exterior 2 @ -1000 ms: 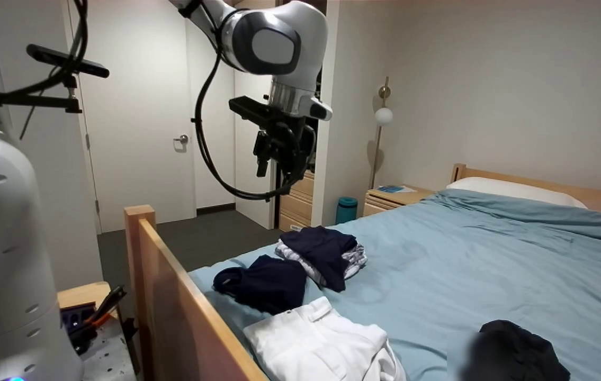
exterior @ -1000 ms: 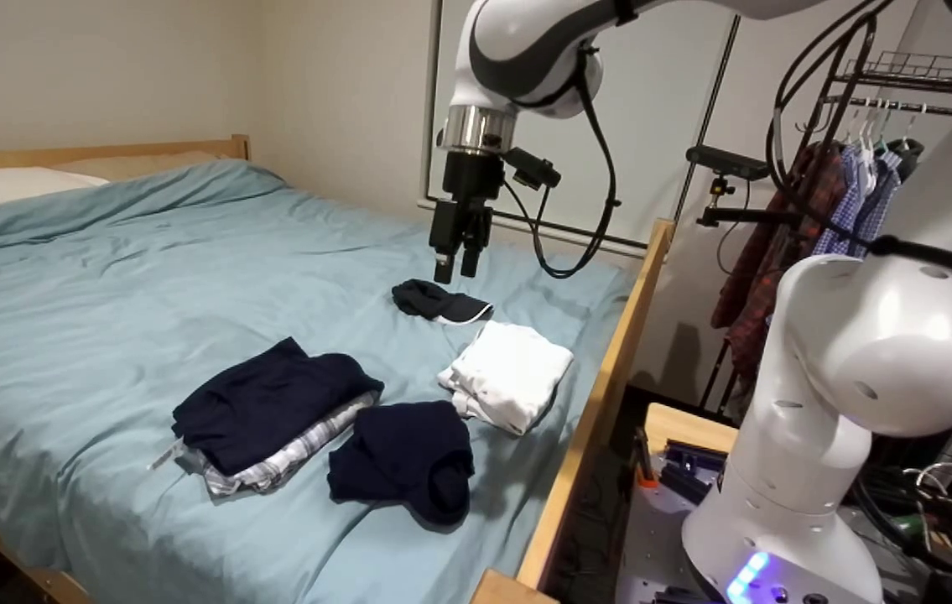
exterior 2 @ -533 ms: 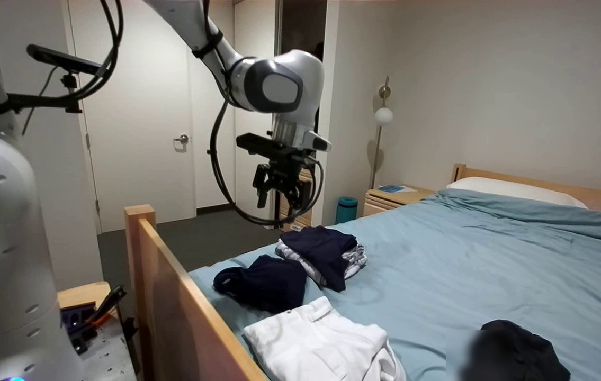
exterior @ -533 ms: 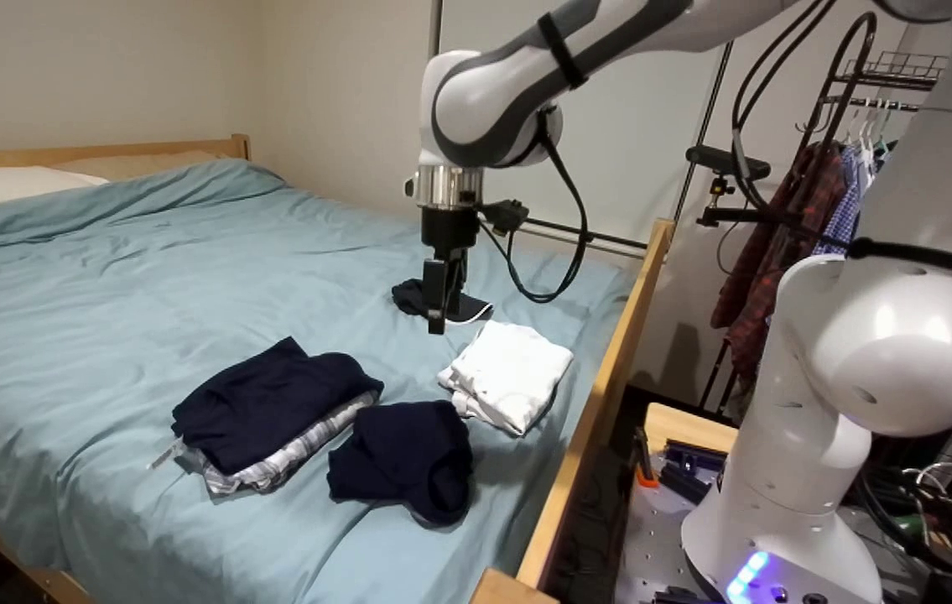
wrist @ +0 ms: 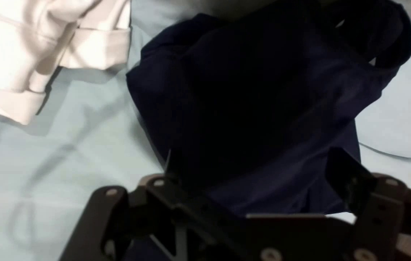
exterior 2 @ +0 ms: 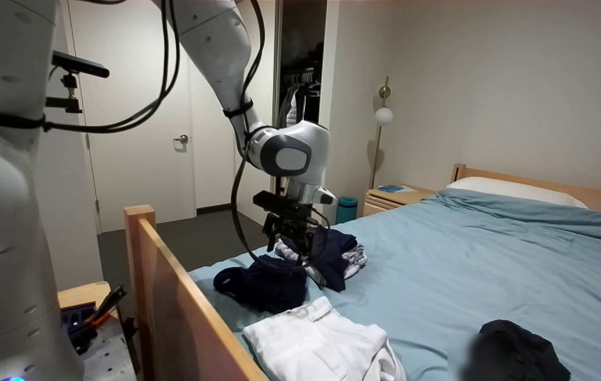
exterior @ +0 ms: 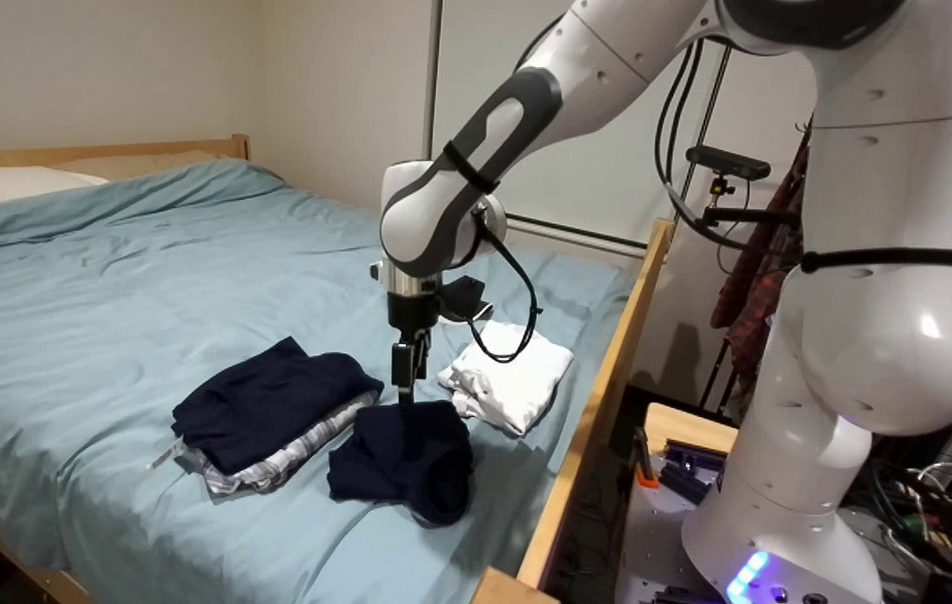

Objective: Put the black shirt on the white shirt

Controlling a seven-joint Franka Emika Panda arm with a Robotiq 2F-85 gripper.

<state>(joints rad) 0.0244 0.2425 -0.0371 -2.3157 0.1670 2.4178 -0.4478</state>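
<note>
Gripper (exterior: 412, 391) above the dark navy shirt (exterior: 396, 461) on the bed (exterior: 182, 310)
In an exterior view, the dark navy shirt lies between the folded navy-and-plaid stack (exterior: 270, 407) on the left and the folded white shirt (exterior: 517, 382), farther back on the right. In an exterior view, a black cap (exterior 2: 520, 352) rests near right. In the wrist view, the fingers (wrist: 348, 175) stand wide apart, gripping nothing; whether they touch the fabric cannot be told.

Hand (exterior: 412, 389); dark shirt (exterior: 400, 457) beneath
</note>
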